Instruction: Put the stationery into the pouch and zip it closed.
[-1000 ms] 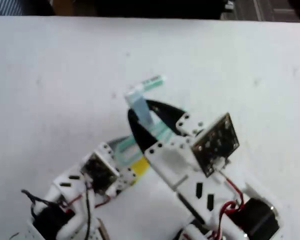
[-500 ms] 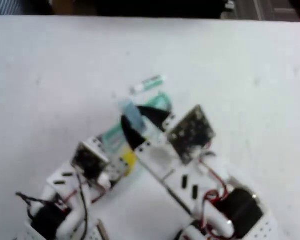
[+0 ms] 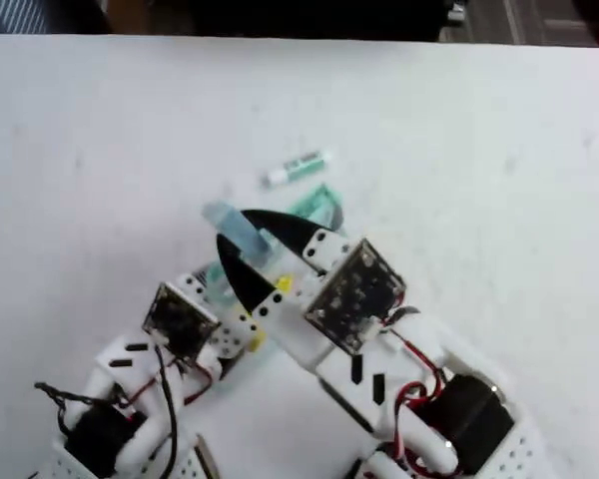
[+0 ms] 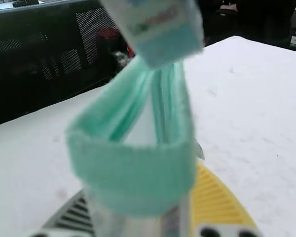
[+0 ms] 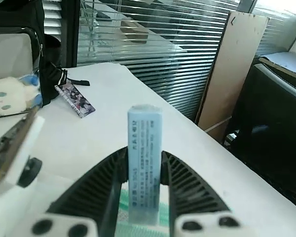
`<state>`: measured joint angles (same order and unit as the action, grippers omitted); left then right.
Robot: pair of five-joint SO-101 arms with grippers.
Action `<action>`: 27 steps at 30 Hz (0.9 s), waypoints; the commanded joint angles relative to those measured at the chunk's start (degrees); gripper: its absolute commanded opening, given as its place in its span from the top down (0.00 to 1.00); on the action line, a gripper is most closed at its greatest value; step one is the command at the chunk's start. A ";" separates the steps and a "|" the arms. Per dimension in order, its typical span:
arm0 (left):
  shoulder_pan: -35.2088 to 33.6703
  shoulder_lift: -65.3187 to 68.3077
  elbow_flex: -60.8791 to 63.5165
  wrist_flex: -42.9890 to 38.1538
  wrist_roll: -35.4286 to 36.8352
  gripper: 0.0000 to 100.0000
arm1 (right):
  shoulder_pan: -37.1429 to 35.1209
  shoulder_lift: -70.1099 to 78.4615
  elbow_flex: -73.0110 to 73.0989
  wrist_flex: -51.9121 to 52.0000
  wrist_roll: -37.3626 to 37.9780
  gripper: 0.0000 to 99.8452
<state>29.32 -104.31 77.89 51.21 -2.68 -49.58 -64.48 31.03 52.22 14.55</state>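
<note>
From above: right gripper, black fingers clamped on a pale blue eraser, poised over the near end of the green pouch. Left gripper just beside, pinching the pouch edge, likely to lift the mouth and stop the fabric sliding on the table. Beyond the pouch, a small green-and-white tube, loose on the table and not yet packed.

From the left wrist: pouch mouth propped into an open loop, fingers closed on its rim. Eraser end right above the opening; looks lined up for a drop.

From the right wrist: eraser upright, squeezed on its long sides between both fingers, presumably so the narrow end enters first. Zip not yet drawn, judging by the gaping mouth.
</note>
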 commanded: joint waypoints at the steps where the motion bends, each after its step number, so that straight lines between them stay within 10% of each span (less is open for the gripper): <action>1: -0.31 -0.40 -0.35 -1.41 0.53 0.82 | -0.13 2.24 1.05 0.40 0.35 0.98; 27: -0.75 -0.40 -0.35 -1.41 0.88 0.82 | 3.03 2.86 -0.70 6.37 0.35 0.78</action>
<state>29.49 -104.31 77.89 51.21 -2.42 -47.21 -62.29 32.53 57.85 14.46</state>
